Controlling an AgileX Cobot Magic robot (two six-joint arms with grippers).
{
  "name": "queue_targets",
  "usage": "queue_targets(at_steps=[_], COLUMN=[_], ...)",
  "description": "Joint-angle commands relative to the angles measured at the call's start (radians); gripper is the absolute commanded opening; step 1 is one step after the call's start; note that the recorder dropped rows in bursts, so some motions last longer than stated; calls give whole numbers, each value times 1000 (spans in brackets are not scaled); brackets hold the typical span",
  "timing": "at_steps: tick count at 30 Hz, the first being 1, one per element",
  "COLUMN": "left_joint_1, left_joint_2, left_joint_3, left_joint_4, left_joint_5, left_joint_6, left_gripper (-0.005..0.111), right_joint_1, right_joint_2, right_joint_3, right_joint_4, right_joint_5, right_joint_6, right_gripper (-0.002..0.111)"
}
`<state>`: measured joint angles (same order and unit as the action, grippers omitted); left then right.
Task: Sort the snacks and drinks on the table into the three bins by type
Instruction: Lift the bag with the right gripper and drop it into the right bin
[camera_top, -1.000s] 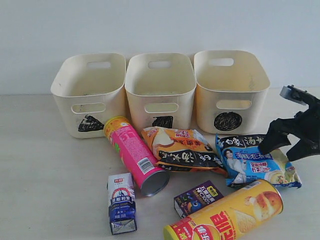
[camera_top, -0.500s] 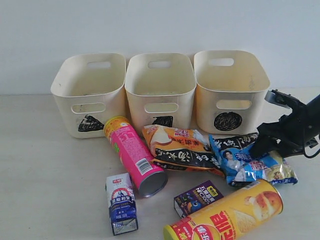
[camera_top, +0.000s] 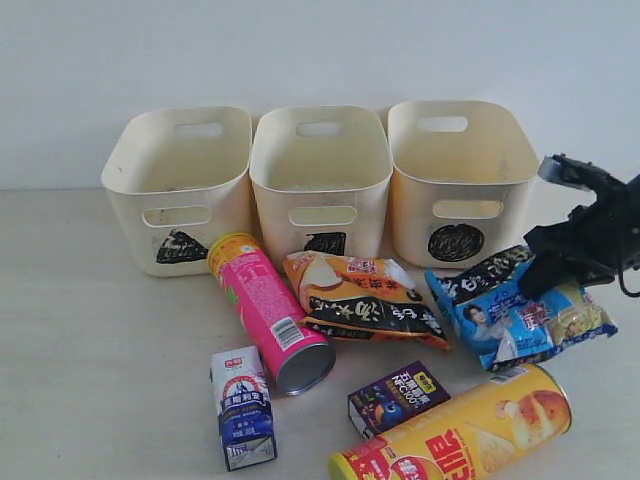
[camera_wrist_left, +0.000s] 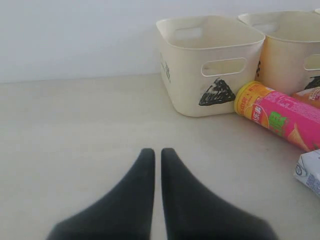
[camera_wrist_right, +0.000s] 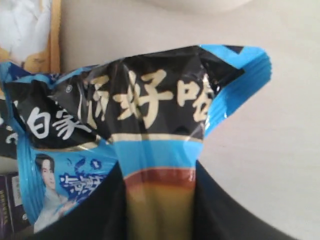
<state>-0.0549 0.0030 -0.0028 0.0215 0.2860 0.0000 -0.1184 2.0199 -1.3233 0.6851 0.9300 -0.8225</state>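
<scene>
My right gripper (camera_top: 548, 272) is shut on the crumpled edge of the blue-white packet (camera_top: 520, 318), in front of the circle-marked bin (camera_top: 415, 225). In the right wrist view the packet (camera_wrist_right: 150, 115) is pinched between both fingers of the right gripper (camera_wrist_right: 157, 167). The pink tube (camera_top: 270, 310), orange-black packet (camera_top: 360, 298), blue and white carton (camera_top: 243, 408), purple carton (camera_top: 397, 397) and yellow tube (camera_top: 455, 435) lie on the table (camera_top: 90, 350). My left gripper (camera_wrist_left: 157, 150) is shut and holds nothing, over bare table short of the triangle bin (camera_wrist_left: 210, 70).
The triangle bin (camera_top: 130, 215), square bin (camera_top: 275, 215) and circle bin stand in a row against the back wall. The pink tube (camera_wrist_left: 280, 115) lies right in front of the triangle bin. Bare tabletop stretches to the left of the snacks.
The right gripper closed on the blue-white packet and rose a little. The packet bunched up and its gripped end has risen and shifted right. The left gripper stayed shut.
</scene>
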Motion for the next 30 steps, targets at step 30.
queue_targets(at_steps=[30], left_joint_1=[4], left_joint_2=[-3], left_joint_3=[3], left_joint_4=[-5], left_joint_5=[-1], left_joint_6=[7], left_gripper=[4], right_joint_1=[34], right_joint_2=[-157], right_joint_3=[-327], right_joint_4=[353], right_joint_5=[-262], right_joint_6=[1], right_gripper=[0])
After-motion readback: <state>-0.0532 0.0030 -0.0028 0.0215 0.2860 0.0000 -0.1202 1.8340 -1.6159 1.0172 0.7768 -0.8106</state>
